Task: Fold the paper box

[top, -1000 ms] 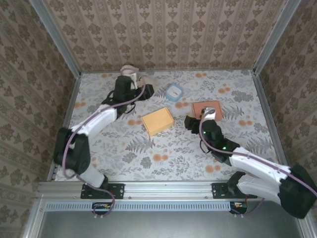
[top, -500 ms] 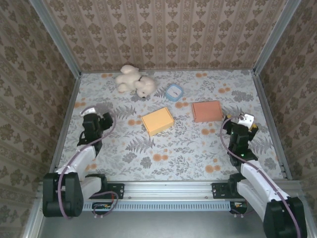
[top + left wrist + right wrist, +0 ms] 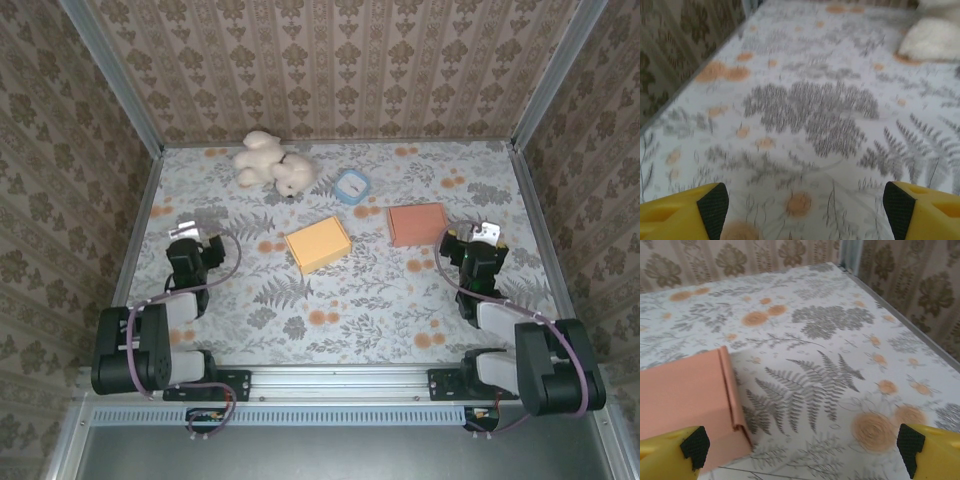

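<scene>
1. Salmon paper box (image 3: 418,223) and yellow paper box (image 3: 318,244) lie where they lay a second ago. The left arm, though, has pulled back from the far half of the table, the right has shifted to the right, and both grippers now hover over the table.
2. The plush toy (image 3: 272,165), earlier under the left arm, lies free at the far edge.
3. The left gripper (image 3: 190,228) stands wide and empty, well apart from both boxes.
4. The right gripper (image 3: 480,235) also gapes wide and empty. The closed salmon box lies near, ahead and to its left, not touching.
5. A floral tablecloth (image 3: 380,300) covers the table, patterned wallpaper (image 3: 330,60) rises around it, and a small blue dish (image 3: 351,185) sits between toy and salmon box.
</scene>
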Tool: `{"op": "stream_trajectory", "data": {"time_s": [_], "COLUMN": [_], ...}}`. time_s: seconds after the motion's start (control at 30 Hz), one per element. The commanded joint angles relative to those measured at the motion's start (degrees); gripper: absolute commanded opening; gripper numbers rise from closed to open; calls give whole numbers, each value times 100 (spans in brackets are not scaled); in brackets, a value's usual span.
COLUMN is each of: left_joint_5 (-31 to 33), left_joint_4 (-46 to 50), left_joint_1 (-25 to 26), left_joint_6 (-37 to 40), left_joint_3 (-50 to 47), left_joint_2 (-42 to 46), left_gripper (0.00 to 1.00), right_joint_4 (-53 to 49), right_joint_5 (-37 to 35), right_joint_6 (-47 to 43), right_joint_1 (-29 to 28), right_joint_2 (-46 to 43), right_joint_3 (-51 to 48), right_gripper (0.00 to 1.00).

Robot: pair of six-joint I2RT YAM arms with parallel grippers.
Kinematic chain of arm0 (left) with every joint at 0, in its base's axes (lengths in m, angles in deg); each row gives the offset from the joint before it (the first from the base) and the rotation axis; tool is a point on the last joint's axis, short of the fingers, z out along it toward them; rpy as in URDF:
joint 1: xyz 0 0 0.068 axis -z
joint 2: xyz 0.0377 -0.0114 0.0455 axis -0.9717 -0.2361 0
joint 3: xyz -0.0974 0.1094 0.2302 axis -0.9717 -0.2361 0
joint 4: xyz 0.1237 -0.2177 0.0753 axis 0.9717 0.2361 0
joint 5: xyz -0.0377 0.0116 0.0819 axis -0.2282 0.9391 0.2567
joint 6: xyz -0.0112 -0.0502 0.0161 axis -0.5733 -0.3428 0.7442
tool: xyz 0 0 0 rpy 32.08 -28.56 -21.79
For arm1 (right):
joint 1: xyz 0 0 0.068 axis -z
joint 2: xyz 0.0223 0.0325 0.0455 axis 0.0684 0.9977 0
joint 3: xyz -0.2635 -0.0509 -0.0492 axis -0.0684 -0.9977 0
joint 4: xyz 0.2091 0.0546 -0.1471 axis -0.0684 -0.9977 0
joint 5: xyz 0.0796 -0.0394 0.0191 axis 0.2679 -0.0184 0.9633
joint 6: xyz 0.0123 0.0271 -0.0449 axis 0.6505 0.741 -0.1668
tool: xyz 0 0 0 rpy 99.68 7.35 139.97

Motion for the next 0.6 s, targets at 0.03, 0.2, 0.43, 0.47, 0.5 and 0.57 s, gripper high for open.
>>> {"op": "stream_trajectory", "data": {"time_s": [0.03,0.2,0.43,0.47,0.5,0.57], "left_joint_5": [-737,-619,249,255,256,252], "left_joint_4": [-2581,-1642,-1026,-1028,-1041,-1042], "left_joint_1": [136,188,348,347,357,359], "left_joint_6": [909,958,794,809,808,808], "left_joint_3": [-181,250,583,588,582,578], "left_joint_2": [-1321,-1257,-1245,-1245,-1247,-1237], "left_gripper": [85,87,100,100,100,100], "right_joint_4": [1078,2856,1025,1044,938,928], "right_joint_5": [715,1542,1319,1266,1257,1230], "right_joint_6": [-193,-370,-386,-442,-455,-491], "right_joint_1": [70,133,45,-6,-18,-50], "right_joint_2": [402,1853,1742,1759,1733,1734], "right_joint_3": [155,-9,875,872,901,913], "right_gripper": [100,100,100,100,100,100]}}
